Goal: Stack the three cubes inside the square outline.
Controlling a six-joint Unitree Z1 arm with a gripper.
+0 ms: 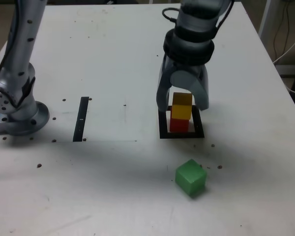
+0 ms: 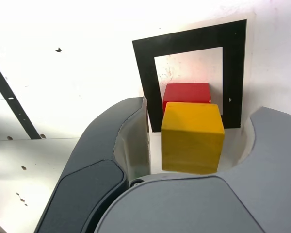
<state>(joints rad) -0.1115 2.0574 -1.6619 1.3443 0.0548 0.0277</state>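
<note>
Inside the black square outline the red cube rests on the white centre, and the yellow cube sits on top of it. My gripper straddles the yellow cube, open, one finger on each side. The wrist view shows the yellow cube over the red cube within the outline, with a small gap between the cube and each finger. The green cube lies alone on the table, nearer the camera than the outline.
A narrow black strip lies on the table toward the exterior view's left, also visible in the wrist view. The arm's base stands at the far left. The table's right edge runs well to the right of the outline.
</note>
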